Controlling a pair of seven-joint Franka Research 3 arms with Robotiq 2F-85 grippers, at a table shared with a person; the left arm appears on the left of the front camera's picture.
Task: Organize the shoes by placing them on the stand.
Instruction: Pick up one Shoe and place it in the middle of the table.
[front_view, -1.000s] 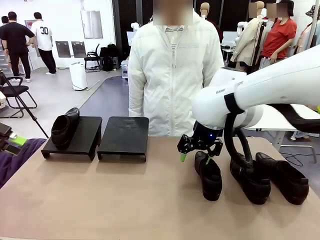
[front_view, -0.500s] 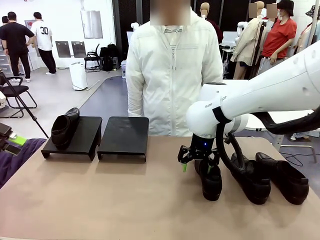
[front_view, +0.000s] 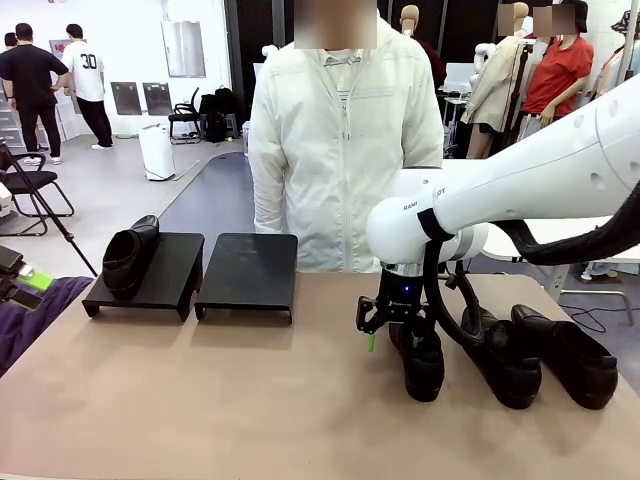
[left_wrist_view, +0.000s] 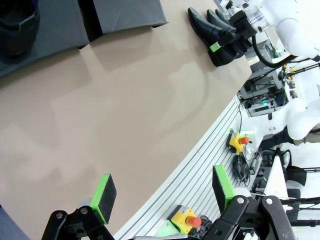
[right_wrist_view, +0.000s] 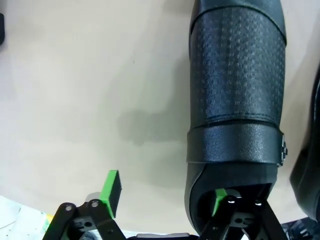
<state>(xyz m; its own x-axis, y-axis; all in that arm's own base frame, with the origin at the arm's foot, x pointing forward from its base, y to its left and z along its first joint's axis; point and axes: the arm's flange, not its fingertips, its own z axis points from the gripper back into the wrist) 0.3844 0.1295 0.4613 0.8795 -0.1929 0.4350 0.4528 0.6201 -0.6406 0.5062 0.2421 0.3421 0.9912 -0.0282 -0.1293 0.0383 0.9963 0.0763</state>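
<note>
**Right fingers astride the second shoe, not yet clamped**

One shoe (front_view: 128, 255) sits on the left tray (front_view: 172, 282) of the stand. The right tray (front_view: 250, 270) carries nothing. Three more shoes lie on the bench (front_view: 200, 400) at the right, well apart from the stand: the target shoe (front_view: 424, 368), a middle shoe (front_view: 502, 368) and an outer shoe (front_view: 568, 358).

The step in hand appears to be the pick-up of the target shoe (right_wrist_view: 235, 90). The right fingers (right_wrist_view: 111, 191) stand apart at its heel end. One pad is down inside the mouth and the other is outside the side wall, with bare bench showing between that pad and the leather. Nothing is gripped.

The left fingers (left_wrist_view: 106, 197) are also wide apart, hanging over the bench's near edge and holding nothing.

The next move probably calls for pinching the side wall firmly. With the hold so far back, the toe may droop on the lift. The shoe then has to rise clear of the middle shoe, cross the bench, and go down beside the first shoe, toe pointing the same way.
</note>
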